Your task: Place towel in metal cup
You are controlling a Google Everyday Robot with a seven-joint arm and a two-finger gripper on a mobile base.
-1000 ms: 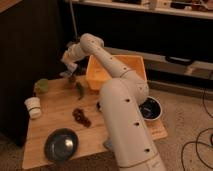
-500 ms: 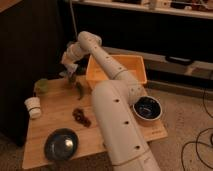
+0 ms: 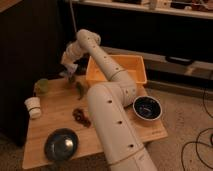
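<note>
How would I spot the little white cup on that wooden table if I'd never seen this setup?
Start at the wooden table and go to its left edge, far from the yellow tub and from the gripper, shut at the back. The white cup stands there, just in front of the light green cup. It is the only white, ribbed one.

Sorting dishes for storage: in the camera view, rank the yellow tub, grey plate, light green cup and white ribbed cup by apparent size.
Yellow tub; grey plate; white ribbed cup; then light green cup. Gripper, shut, hangs beside the tub's left end.
</note>
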